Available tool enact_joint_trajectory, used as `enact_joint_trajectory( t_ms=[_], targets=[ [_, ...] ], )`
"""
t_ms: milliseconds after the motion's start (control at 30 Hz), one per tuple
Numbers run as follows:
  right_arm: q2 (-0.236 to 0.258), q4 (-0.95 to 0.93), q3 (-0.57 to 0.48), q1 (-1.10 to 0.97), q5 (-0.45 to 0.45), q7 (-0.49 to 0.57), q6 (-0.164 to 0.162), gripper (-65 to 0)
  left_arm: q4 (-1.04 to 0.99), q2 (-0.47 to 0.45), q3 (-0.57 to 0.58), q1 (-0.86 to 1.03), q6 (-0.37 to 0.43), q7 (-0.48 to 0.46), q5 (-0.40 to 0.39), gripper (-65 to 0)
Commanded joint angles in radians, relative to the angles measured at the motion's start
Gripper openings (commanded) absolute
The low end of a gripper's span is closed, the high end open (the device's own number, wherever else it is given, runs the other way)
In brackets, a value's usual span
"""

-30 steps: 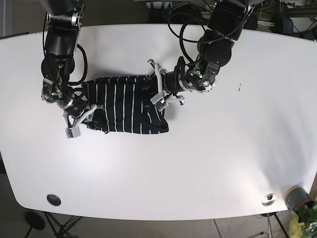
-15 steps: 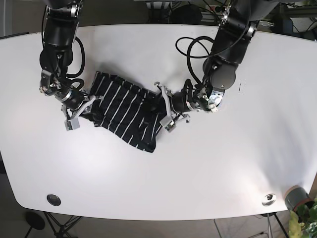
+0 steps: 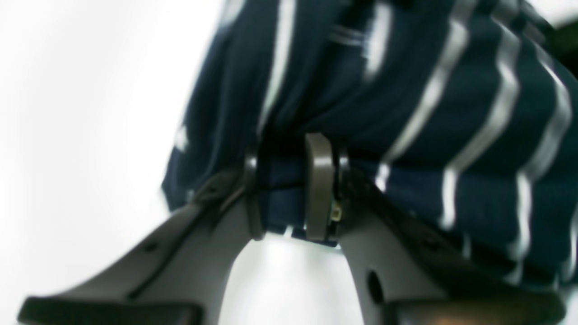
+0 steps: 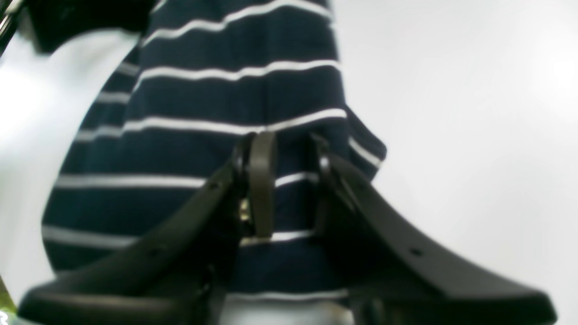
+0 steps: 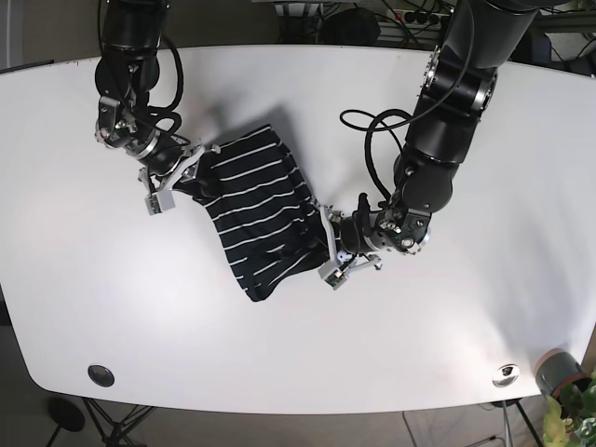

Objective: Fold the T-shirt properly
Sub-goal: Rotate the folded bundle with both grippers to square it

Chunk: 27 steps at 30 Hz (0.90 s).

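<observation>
Two grips are holding the navy white-striped T-shirt [image 5: 261,214], which is lying partly folded and slanted across the middle of the white table [image 5: 466,307], one end toward the table's far-left area and the other nearer its centre. The left gripper [image 3: 289,189] is pinching a bunched edge of the fabric between its fingers; in the base view it is sitting at the shirt's lower right edge [image 5: 328,259]. The right gripper [image 4: 284,185] is likewise clamping a striped hem, at the shirt's upper left end in the base view [image 5: 179,177]. Holding opposite ends like this is probably keeping the cloth taut, so the layers are staying aligned while the bundle is being turned or repositioned. The cloth is sagging and wrinkling between the grips, so the fold is looking unfinished, and a loose pinch could be letting the layers slip apart.
</observation>
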Motion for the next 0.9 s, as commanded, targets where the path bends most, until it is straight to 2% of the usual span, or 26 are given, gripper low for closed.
enact_joint_trajectory(
  t_ms=[0, 133, 267, 567, 733, 867],
  targets=[
    [-0.029, 0.064, 0.002, -0.023, -0.007, -0.006, 0.003, -54.1, -0.026, -0.005, -0.002, -0.049, 0.012, -0.025, 0.009, -53.1],
    [-0.062, 0.118, -0.052, -0.031, -0.008, -0.068, 0.000, -54.1, -0.128, -0.005, -0.002, -0.107, 0.007, -0.092, 0.008, -53.1],
    [-0.065, 0.170, -0.082, -0.031, -0.004, -0.098, -0.002, -54.1, -0.098, -0.011, -0.008, -0.124, 0.006, -0.088, 0.003, -53.1],
    [-0.067, 0.299, -0.085, -0.029, -0.002, -0.190, -0.002, -54.1, 0.307, -0.056, -0.016, -0.051, 0.012, 0.104, 0.005, -53.1],
    [-0.067, 0.317, -0.087, -0.023, -0.002, -0.193, -0.002, -54.1, 0.603, -0.051, -0.093, 0.124, 0.012, 0.219, 0.008, -53.1],
    [-0.067, 0.280, -0.087, -0.002, -0.008, -0.193, -0.002, -54.1, 0.722, -0.022, -0.110, 0.250, 0.012, 0.248, 0.009, -53.1]
  ],
)
